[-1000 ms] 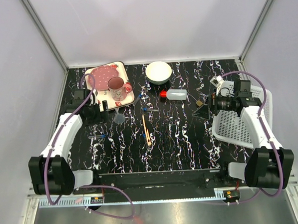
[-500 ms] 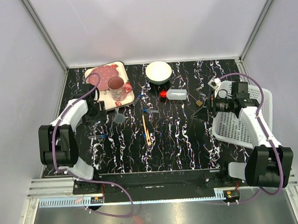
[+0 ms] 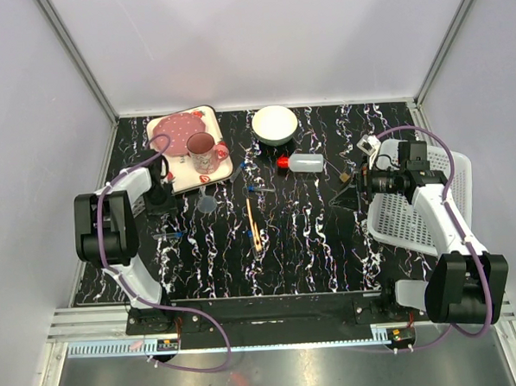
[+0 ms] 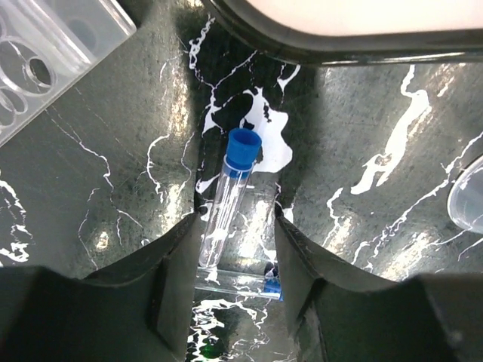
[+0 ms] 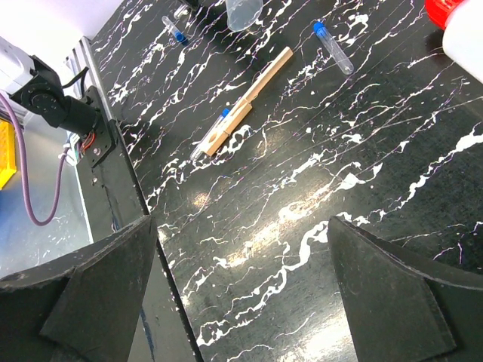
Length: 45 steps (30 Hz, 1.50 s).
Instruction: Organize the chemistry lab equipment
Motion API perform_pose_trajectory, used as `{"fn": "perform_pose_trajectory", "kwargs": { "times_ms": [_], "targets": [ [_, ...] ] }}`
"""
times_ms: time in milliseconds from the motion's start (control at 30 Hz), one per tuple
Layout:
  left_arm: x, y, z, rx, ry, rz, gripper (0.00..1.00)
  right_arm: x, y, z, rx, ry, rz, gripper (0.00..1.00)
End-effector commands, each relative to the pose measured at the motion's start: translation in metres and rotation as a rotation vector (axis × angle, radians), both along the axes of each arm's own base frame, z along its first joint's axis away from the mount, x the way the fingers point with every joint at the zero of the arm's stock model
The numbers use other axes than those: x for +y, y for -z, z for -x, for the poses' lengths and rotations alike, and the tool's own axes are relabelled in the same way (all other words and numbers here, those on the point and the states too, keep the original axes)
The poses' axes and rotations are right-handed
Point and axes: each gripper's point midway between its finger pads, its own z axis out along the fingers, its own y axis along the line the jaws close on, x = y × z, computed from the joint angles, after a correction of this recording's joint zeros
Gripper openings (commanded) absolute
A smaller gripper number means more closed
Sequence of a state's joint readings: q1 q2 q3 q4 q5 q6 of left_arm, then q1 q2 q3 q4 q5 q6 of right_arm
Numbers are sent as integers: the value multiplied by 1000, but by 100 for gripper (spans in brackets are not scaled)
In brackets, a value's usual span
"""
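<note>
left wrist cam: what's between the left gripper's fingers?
A blue-capped clear tube lies between the fingers of the left gripper, with a second tube crosswise at its base. This shows in the left wrist view.

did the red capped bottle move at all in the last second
No. The small bottle with red cap lies in the same spot as a second ago, just near-right of the white bowl, cap pointing left.

Glossy table; clr plastic tube
</note>
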<state>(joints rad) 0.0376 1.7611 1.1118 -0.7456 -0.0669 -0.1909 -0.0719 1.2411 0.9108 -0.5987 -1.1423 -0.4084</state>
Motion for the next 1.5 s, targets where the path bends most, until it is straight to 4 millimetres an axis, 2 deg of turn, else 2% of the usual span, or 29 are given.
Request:
{"fn": "perform_pose_trajectory", "kwargs": {
  "times_ms": [0,200,367,467,533,567,633,667,700,767,800,833,867,900,933,1000,1033,1100,1133,1167,1200,1233,1267,1333,1367,1400,1433,1467],
  "targets": [
    [-2,8,-6,-24,-16,36,45,2,-10,0,-77,-21,10,100],
    [-1,17,-5,-10,-32,47,35,4,-14,4,-97,-35,1,100],
    [-4,17,-4,-15,-36,63,21,5,-15,8,-113,-48,-5,100],
    [-12,8,-7,-55,-32,106,15,6,-19,13,-132,-66,-11,100],
    [-19,-5,-12,-116,-33,148,14,7,-22,17,-143,-78,-15,100],
    [-22,-8,-9,-126,-34,158,12,7,-24,18,-149,-84,-18,100],
    [-29,-27,-12,-201,-43,202,11,7,-28,20,-164,-94,-11,100],
    [-34,-28,-5,-208,-47,227,10,7,-31,23,-162,-100,-9,100],
    [-40,-47,-10,-291,-51,257,10,7,-33,25,-168,-112,-4,100],
    [-55,-59,-1,-342,-44,344,10,6,-38,31,-189,-148,37,100],
    [-62,-82,-4,-437,-50,385,9,6,-40,33,-190,-160,50,100],
    [-75,-85,7,-448,-44,458,9,7,-38,41,-164,-186,61,100],
    [-83,-108,9,-523,-65,517,10,10,-46,42,-179,-209,76,100],
    [-91,-121,7,-581,-62,569,9,12,-46,43,-167,-231,76,100],
    [-104,-123,18,-587,-53,645,9,14,-51,49,-138,-238,66,100],
    [-120,-161,22,-723,-44,742,9,31,-53,63,-89,-313,41,100],
    [-125,-162,29,-740,-50,776,9,38,-53,68,-80,-340,34,100],
    [-144,-201,37,-864,-23,893,9,56,-54,84,-31,-391,22,100],
    [-150,-203,41,-884,-19,931,9,63,-50,80,-61,-396,39,100],
    [-158,-219,48,-919,-32,996,9,68,-50,81,-66,-402,47,100],
    [-174,-240,55,-975,28,1064,9,79,-50,91,-43,-432,46,100],
    [-177,-244,55,-1010,5,1085,9,84,-53,91,-62,-444,43,100],
    [-194,-268,70,-1060,56,1177,9,90,-56,95,-50,-465,29,100],
    [-199,-281,71,-1132,14,1202,9,104,-67,105,32,-512,-44,100],
    [-213,-286,81,-1124,46,1236,9,107,-70,108,65,-526,-70,100],
    [-212,-292,77,-1167,12,1229,9,112,-73,111,149,-520,-91,100],
    [-216,-297,78,-1181,14,1232,9,119,-76,113,155,-546,-108,100],
    [-229,-294,84,-1159,39,1238,9,122,-78,114,176,-547,-112,100]
  ]
}}
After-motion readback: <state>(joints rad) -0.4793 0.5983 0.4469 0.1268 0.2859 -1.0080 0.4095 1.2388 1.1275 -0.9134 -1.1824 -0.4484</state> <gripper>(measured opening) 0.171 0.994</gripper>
